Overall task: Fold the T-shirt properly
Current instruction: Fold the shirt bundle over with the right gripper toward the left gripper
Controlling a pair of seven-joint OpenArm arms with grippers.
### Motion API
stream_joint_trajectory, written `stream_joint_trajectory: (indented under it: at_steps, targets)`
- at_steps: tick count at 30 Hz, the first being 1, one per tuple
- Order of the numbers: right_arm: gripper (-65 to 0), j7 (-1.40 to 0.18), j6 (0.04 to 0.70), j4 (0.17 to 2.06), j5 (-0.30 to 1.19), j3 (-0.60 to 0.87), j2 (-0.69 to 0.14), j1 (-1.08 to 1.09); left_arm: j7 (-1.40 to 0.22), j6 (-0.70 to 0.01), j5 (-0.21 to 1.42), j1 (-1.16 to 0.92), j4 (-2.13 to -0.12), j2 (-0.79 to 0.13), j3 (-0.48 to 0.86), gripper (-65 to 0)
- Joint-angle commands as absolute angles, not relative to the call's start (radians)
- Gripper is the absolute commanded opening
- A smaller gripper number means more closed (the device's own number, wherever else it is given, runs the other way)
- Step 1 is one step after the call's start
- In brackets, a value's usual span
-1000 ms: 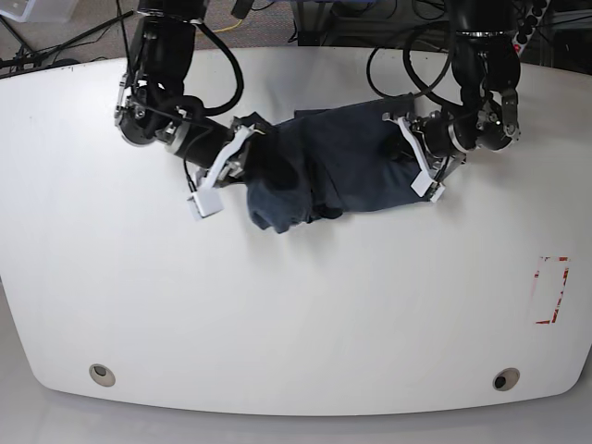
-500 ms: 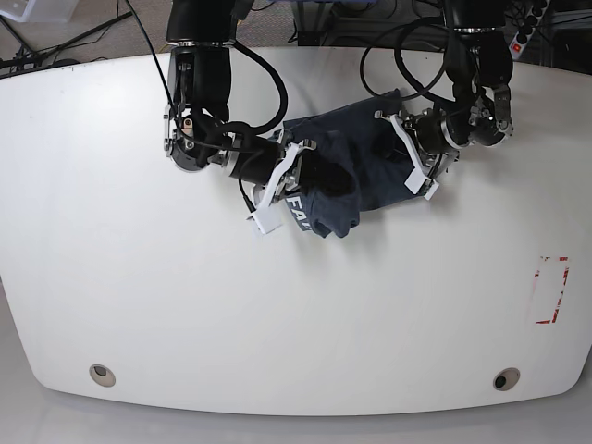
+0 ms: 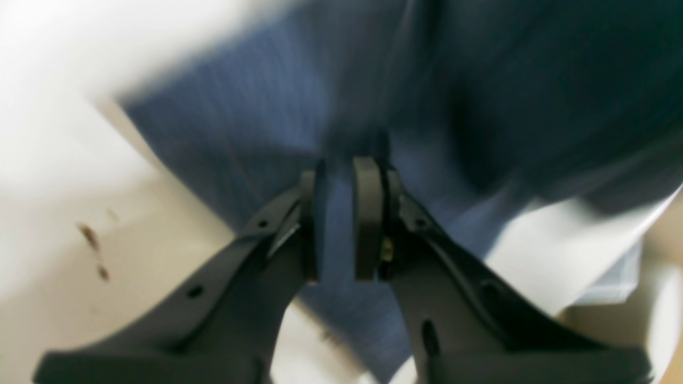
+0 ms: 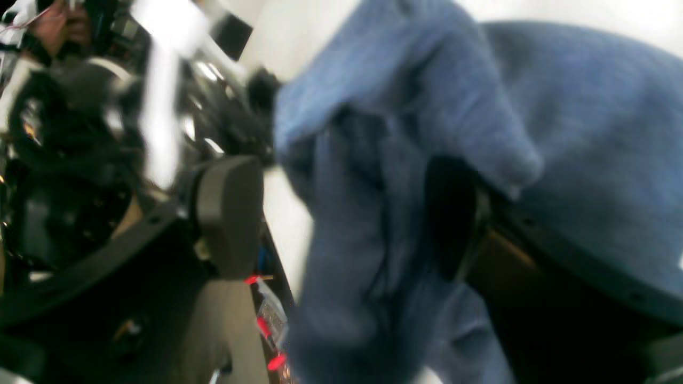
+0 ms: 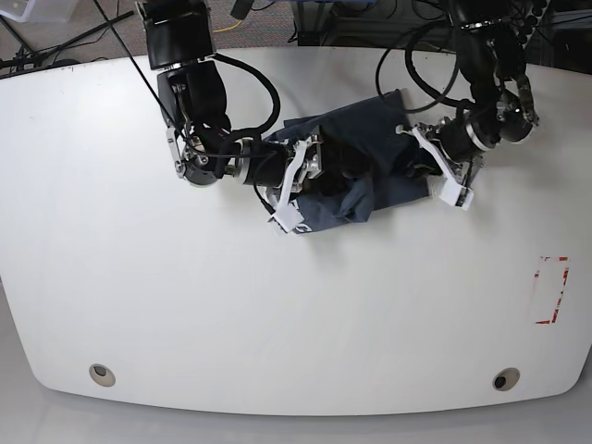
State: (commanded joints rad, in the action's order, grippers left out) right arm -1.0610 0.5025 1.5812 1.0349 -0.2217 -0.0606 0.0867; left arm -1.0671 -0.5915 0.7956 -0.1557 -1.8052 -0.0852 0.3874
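Observation:
The dark slate-blue T-shirt [image 5: 356,165] lies bunched at the table's far middle, between my two grippers. My left gripper [image 5: 442,181], on the base view's right, is at the shirt's right edge. In the left wrist view it [image 3: 333,218] is shut on a fold of the blue cloth [image 3: 373,80]. My right gripper [image 5: 298,196], on the base view's left, is at the shirt's left edge. In the right wrist view its jaws stand wide apart [image 4: 341,213]. The cloth [image 4: 560,133] hangs between them and drapes over one finger. The white lettering is almost hidden.
The white table [image 5: 277,305] has a red-marked rectangle [image 5: 552,289] near its right edge. Two round holes [image 5: 102,375] [image 5: 505,379] sit near the front edge. Cables and dark equipment lie behind the far edge.
My right gripper has moved rightward, dragging the shirt's left part over the middle, so the shirt is more bunched and the lettering has turned under. My left gripper shifted slightly right and down.

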Motion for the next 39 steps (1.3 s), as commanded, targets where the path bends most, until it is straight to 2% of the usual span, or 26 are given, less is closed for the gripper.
stream_joint_trajectory:
  at_steps: [3, 10, 14, 17, 19, 23, 27, 35, 39]
  targets:
    - [-19.3, -1.061, 0.503, 1.589, 0.978, -0.262, -0.045, 0.088, -1.067, -0.591, 0.885, -0.197, -1.845, -0.139, 0.444, -56.7]
    - [-19.3, -1.061, 0.503, 1.587, 0.725, -0.328, 0.088, 0.085, -1.067, -0.596, 0.954, -0.309, -1.860, -0.291, 0.642, -56.7]
    - [-19.3, -1.061, 0.503, 1.623, 0.687, -0.410, 0.113, 0.088, -1.067, -0.698, 0.951, -0.360, -1.859, -0.369, 0.722, -56.7]
    - [-19.3, -1.063, 0.503, 1.709, 0.687, -0.418, 0.110, 0.084, -1.067, -0.698, 0.951, -0.375, -1.859, -0.406, 0.750, -56.7]
    - [-19.3, -1.063, 0.503, 1.776, 0.687, -0.415, 0.104, 0.079, -1.067, -0.698, 0.947, -0.377, -1.859, -0.415, 0.756, -56.7]
    - [-19.3, -1.063, 0.503, 1.896, 0.687, -0.410, 0.041, 0.068, -1.067, -0.698, 0.866, -0.375, -1.865, -0.415, 0.748, -56.7]
    - [-19.3, -1.063, 0.504, 1.937, 0.687, -0.306, 0.005, 0.065, -1.064, -0.698, 0.789, -0.372, -1.863, -0.412, 0.696, -56.7]
    - [-19.3, -1.053, 0.512, 1.773, 0.679, -0.272, -0.013, 0.087, -1.064, -0.698, 0.779, -0.372, -1.862, -0.410, 0.662, -56.7]
    - [-19.3, -0.963, 0.512, 1.664, 0.677, -0.334, 0.015, 0.093, -1.064, -0.698, 0.779, -0.374, -1.862, -0.410, 0.662, -56.7]
